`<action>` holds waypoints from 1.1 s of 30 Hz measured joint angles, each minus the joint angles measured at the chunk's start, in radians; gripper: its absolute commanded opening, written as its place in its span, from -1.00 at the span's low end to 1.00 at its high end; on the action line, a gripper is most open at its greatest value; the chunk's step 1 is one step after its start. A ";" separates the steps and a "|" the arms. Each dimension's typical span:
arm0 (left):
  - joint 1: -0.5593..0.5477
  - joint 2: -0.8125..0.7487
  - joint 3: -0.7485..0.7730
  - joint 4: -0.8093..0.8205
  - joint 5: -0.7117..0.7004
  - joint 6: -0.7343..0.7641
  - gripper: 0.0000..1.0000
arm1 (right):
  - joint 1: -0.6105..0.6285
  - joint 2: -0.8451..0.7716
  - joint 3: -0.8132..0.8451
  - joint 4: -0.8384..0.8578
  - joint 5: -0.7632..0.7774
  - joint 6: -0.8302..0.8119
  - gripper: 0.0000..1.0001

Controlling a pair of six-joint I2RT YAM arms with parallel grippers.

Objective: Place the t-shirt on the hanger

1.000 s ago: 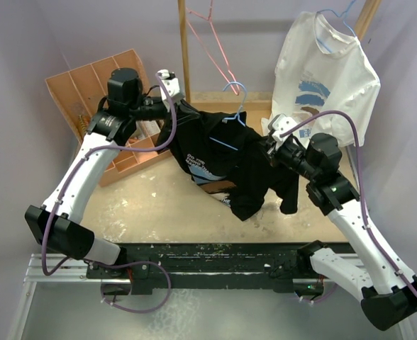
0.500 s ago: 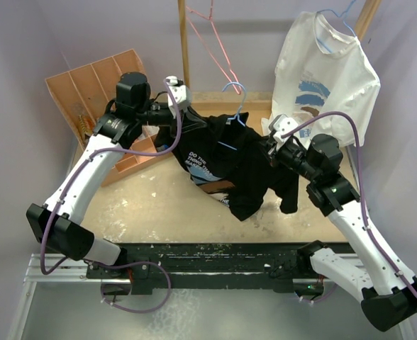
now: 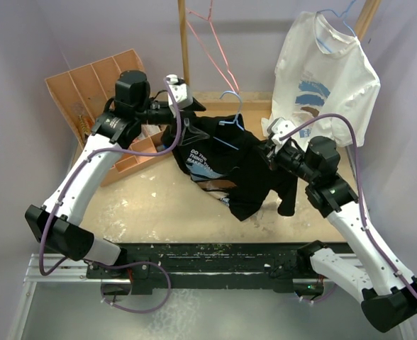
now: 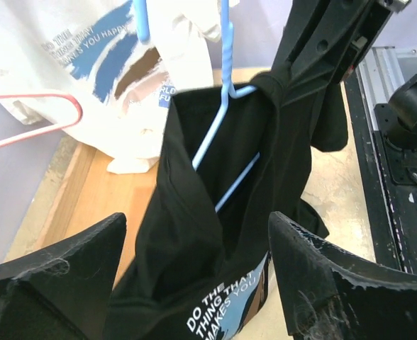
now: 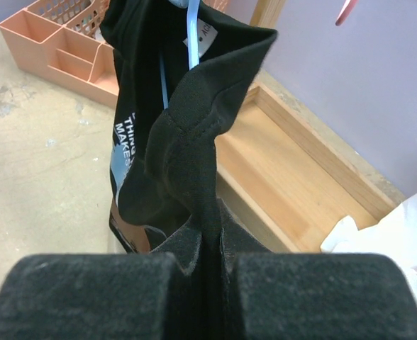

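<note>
Between left gripper (image 4: 196,223), apart, and right gripper (image 5: 207,256), tight on it: one t-shirt (image 3: 231,164)

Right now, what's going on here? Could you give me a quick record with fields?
Shirt: black t-shirt, bunched, partly over the hanger
Hanger: light-blue wire hanger, lower part inside the shirt's neck opening, hook poking out on top
Left fingers: open, shirt in front of them, not gripped
Right fingers: shut on a fold of the shirt
Background: white t-shirt hanging at back right
</note>
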 measured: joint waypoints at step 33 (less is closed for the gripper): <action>0.283 0.412 0.557 -0.982 0.264 0.956 0.79 | 0.000 -0.006 0.000 -0.024 -0.085 0.007 -1.00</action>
